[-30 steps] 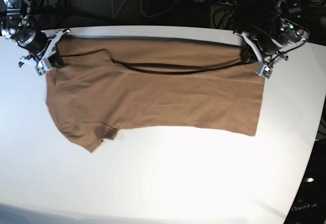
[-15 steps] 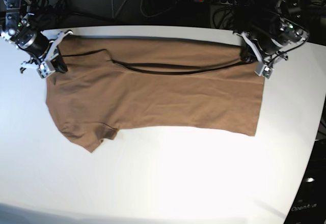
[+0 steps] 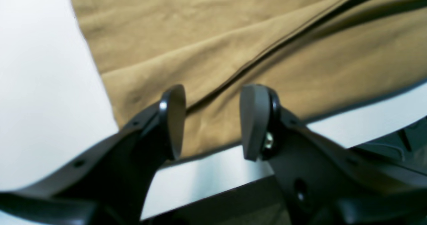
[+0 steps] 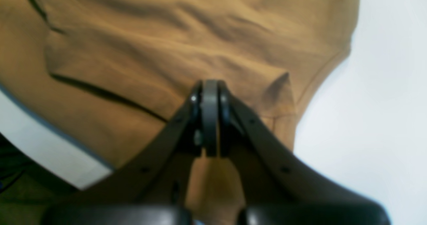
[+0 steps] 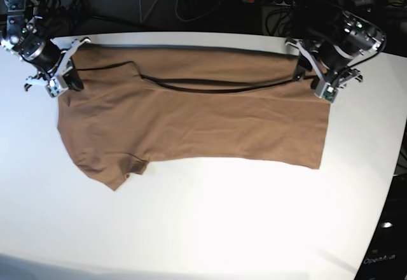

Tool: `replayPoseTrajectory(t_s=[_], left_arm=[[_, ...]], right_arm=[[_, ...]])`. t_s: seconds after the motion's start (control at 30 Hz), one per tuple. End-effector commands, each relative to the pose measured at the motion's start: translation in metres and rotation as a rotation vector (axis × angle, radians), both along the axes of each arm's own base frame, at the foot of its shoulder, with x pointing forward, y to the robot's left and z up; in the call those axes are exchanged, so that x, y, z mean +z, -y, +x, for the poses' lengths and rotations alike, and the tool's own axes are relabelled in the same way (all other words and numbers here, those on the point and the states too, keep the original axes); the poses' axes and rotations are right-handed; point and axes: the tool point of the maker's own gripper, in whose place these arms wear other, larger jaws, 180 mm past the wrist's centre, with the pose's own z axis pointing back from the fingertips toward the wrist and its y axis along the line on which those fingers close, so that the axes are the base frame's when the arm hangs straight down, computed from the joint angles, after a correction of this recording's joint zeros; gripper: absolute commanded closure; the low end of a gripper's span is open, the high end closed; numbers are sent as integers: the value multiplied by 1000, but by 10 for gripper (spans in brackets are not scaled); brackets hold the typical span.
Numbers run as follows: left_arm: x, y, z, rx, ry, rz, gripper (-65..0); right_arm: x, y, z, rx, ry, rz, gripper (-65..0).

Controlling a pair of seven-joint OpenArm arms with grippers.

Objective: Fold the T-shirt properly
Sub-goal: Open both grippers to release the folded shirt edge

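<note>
The T-shirt (image 5: 191, 121) lies flat across the upper half of the white worktop (image 5: 222, 229), folded lengthwise. At the upper right of the base view, the left hand (image 3: 211, 118) stands released above the cloth corner. At the upper left, the right hand (image 4: 210, 118) is clenched, grasping nothing visible.
</note>
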Motion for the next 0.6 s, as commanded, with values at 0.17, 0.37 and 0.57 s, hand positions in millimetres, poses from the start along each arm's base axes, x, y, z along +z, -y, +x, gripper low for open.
replayPoseTrajectory(t_s=[0.17, 0.37, 0.57], left_arm=[[11, 1, 8, -1, 47, -12, -268], [11, 1, 9, -1, 51, -14, -268], [12, 1, 10, -2, 56, -14, -269]], right_arm=[[28, 32, 9, -107, 99, -18, -9], [30, 45, 7, -146, 105, -30, -10], [26, 50, -2, -209, 103, -8, -10]])
